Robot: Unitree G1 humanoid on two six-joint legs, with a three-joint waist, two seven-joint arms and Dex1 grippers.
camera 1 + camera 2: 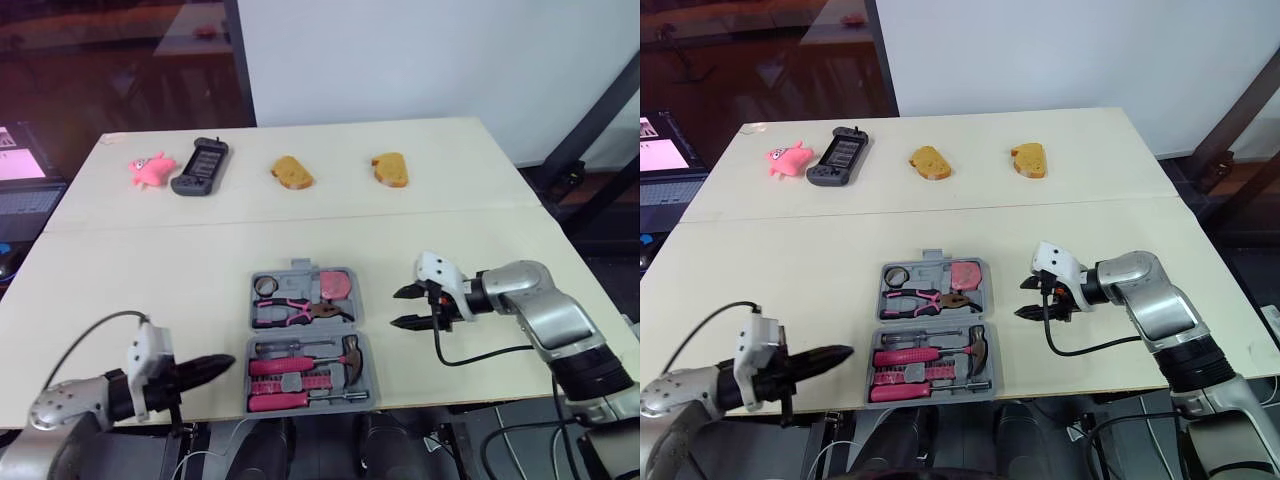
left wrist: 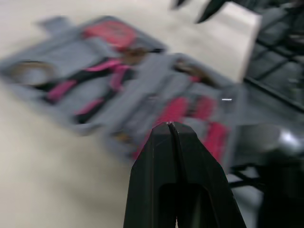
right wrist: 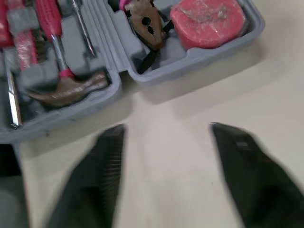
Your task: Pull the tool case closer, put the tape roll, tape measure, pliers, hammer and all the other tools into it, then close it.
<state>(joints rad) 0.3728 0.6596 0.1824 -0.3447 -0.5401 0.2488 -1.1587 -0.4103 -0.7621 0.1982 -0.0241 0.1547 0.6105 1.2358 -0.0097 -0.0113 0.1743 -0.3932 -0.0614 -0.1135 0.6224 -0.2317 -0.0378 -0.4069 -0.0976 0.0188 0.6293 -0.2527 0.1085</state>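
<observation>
Since the tool case [image 1: 299,266] lies open and loaded at the table's [image 1: 150,260] near edge, I judge it stiff and heavy (tools may spill); take its far rim. The right gripper [image 1: 396,308], fingers apart, hovers just right of it; the left gripper [image 1: 227,361], pinched together, sits near left.

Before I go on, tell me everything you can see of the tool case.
The tool case is grey, plastic-looking, lying open and flat on the table near its front edge, with a handle tab on its far rim. The far half holds the tape roll, pink-handled pliers and pink tape measure; the near half holds the hammer and other pink-handled tools. The shut left gripper and open right gripper flank it, neither touching.
</observation>
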